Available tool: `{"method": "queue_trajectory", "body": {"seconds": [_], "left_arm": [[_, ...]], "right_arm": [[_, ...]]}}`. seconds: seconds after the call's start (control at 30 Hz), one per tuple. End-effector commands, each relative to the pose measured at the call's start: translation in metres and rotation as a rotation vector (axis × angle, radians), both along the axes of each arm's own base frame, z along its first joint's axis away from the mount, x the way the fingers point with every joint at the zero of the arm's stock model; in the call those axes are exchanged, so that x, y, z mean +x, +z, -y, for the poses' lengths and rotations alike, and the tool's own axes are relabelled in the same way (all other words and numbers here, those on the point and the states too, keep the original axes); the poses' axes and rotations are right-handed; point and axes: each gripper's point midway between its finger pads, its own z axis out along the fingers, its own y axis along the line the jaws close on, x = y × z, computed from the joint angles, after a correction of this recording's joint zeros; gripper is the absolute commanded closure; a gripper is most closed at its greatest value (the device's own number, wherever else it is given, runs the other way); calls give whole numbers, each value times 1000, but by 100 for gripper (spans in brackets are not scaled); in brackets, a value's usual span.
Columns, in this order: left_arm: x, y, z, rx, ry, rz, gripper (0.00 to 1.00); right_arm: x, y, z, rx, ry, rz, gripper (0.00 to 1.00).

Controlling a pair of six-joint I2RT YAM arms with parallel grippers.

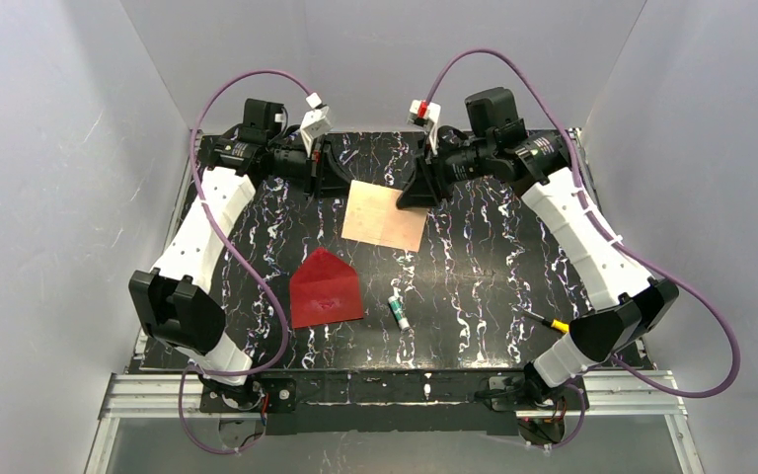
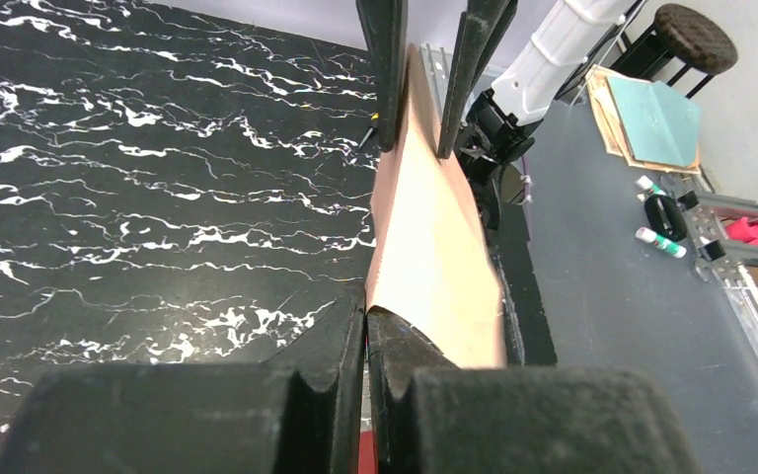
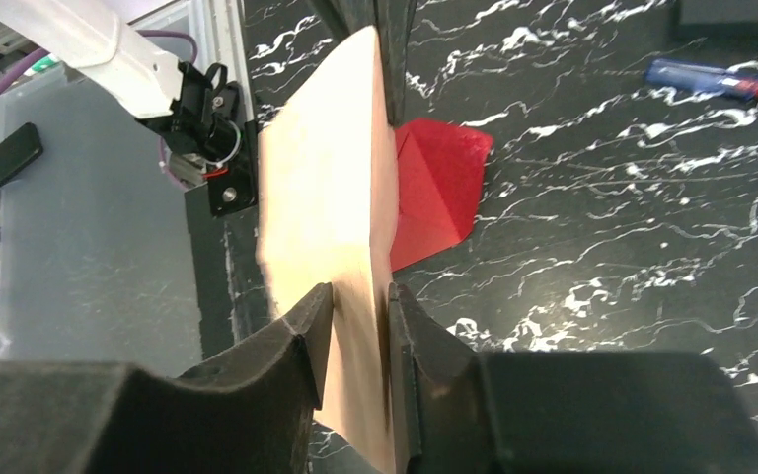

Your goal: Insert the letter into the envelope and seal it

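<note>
Letter (image 1: 385,215) held between tools over far middle of desk (image 1: 493,267). Left tool (image 2: 366,321) clamped shut on one edge. Right tool (image 3: 360,301) straddles opposite edge; can't tell if gripping. Envelope (image 1: 325,289) flat, near-centre, flap open. Step: transfer. Next: align letter with envelope mouth.

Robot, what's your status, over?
Left fingers shut on letter, right fingers open astride its other edge. Letter held above table; envelope lies flat, flap open. Glue stick beside envelope, apart from it.
</note>
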Motion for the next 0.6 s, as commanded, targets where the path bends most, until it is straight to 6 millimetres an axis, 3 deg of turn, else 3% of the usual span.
{"method": "queue_trajectory", "body": {"seconds": [0.0, 0.2, 0.3, 0.37, 0.47, 0.57], "left_arm": [[-21, 19, -8, -55, -50, 114, 100], [-19, 16, -9, -51, -49, 129, 100], [-20, 14, -10, -39, -38, 137, 100], [-17, 11, -11, -17, -18, 141, 98], [-4, -1, -16, 65, 66, 134, 74], [32, -29, -32, 230, 293, 145, 44]], "right_arm": [[-19, -1, 5, -31, 24, -18, 67], [-22, 8, 5, -16, 31, 6, 77], [-24, 14, 3, 7, 41, 5, 95], [-23, 16, 2, 13, 38, 11, 99], [-16, 17, 4, 1, 4, 39, 99], [4, 17, 11, -44, -107, 105, 99]]}}
